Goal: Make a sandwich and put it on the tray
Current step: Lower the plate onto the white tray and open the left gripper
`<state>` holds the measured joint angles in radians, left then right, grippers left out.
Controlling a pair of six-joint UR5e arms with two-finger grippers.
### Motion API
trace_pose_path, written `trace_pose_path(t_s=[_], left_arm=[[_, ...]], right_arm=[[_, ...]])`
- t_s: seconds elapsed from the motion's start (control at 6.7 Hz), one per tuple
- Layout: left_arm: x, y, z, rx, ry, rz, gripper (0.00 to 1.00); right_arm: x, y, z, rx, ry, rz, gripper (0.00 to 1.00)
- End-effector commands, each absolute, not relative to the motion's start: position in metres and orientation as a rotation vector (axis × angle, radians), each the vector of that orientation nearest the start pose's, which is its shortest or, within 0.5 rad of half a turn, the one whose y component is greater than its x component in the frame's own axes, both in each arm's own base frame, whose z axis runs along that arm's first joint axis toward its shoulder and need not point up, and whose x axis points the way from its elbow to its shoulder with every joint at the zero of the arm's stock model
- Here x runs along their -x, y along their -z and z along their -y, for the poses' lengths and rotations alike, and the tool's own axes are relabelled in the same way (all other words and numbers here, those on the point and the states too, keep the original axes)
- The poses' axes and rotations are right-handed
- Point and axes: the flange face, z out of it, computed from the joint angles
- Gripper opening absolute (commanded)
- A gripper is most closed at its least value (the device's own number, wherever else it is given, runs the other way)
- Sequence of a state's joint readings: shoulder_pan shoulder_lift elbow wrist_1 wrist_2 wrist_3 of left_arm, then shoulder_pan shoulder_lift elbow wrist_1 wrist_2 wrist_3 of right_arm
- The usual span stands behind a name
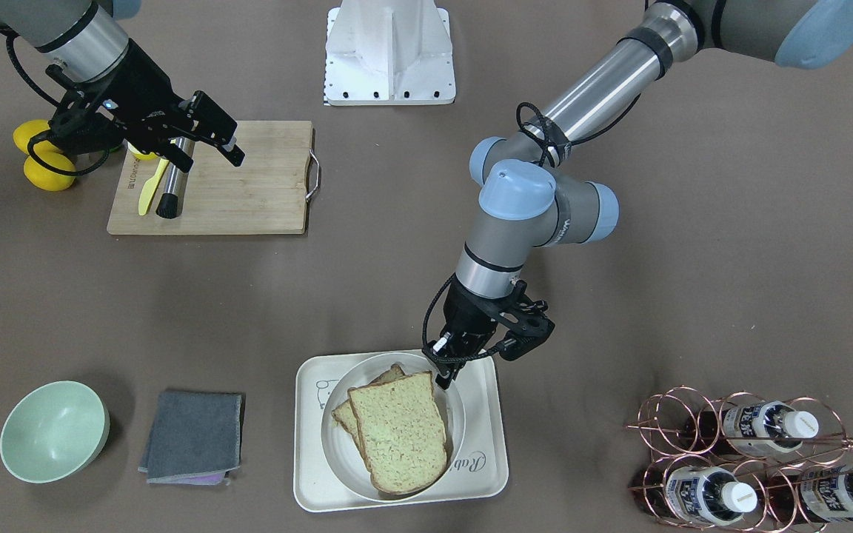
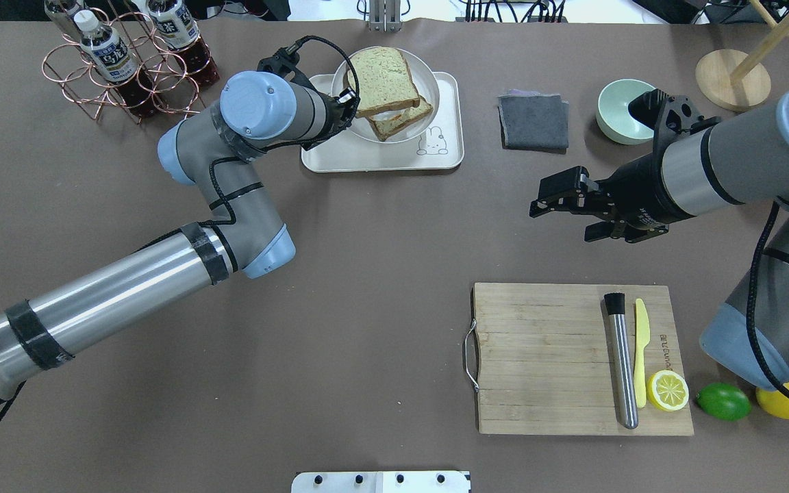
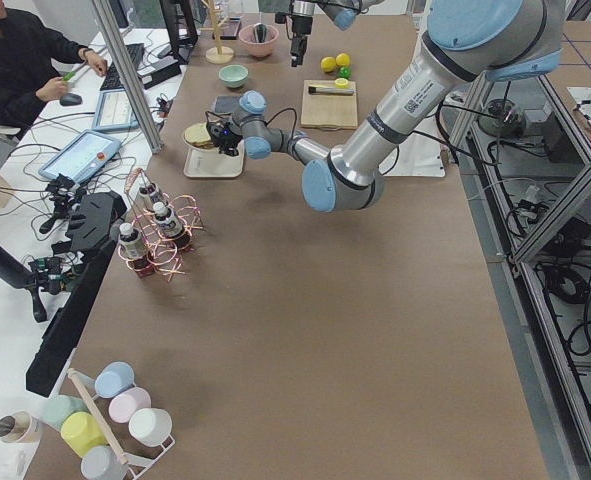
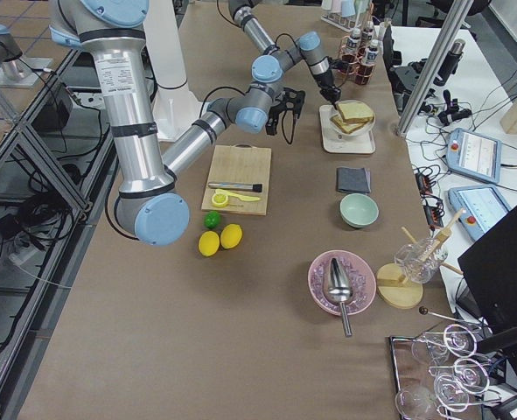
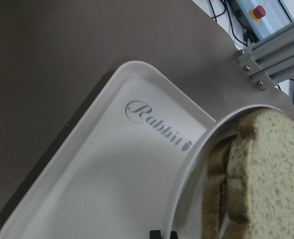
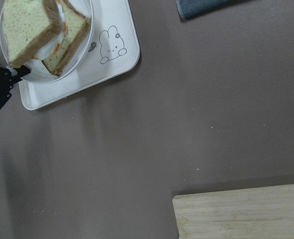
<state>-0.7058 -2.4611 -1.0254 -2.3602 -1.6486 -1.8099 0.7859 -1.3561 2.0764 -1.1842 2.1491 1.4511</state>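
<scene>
The sandwich (image 1: 400,433), two speckled bread slices with orange filling showing at the edge (image 6: 32,27), lies on a round white plate (image 1: 338,444). That plate is held just above the cream tray (image 1: 482,474) marked "Rabbit" (image 5: 112,169). My left gripper (image 1: 443,379) is at the plate's rim on the robot's side, its fingers drawn together on the rim. My right gripper (image 2: 562,222) hangs open and empty above bare table, between the tray (image 2: 367,161) and the cutting board.
A wooden cutting board (image 2: 545,356) carries a metal rod, a yellow knife and a lemon half. A lime and two lemons lie beside it. A grey cloth (image 2: 533,122) and a green bowl (image 2: 624,103) sit right of the tray. A copper bottle rack (image 2: 127,68) stands to its left.
</scene>
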Motion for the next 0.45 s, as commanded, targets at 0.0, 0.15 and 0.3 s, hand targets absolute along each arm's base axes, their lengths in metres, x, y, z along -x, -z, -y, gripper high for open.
trace_pose_path(t_s=[0.0,0.15,0.3], left_arm=[[-0.5527,-0.2686,0.6446,-0.201,0.806,-1.114,0.00],[-0.5561,-0.2702,0.6423,-0.204,0.788,-1.108,0.00],[-0.5589,-0.2695,0.6396,-0.205,0.778,-1.109,0.00]], right_arm=[[0.3029,-0.2657,0.4134,-0.005,-0.264,1.193,1.00],[0.3034,-0.2656,0.4138,-0.005,-0.264,1.193,1.00],[0.3039,-0.2654,0.4143,-0.006,-0.262,1.192,1.00]])
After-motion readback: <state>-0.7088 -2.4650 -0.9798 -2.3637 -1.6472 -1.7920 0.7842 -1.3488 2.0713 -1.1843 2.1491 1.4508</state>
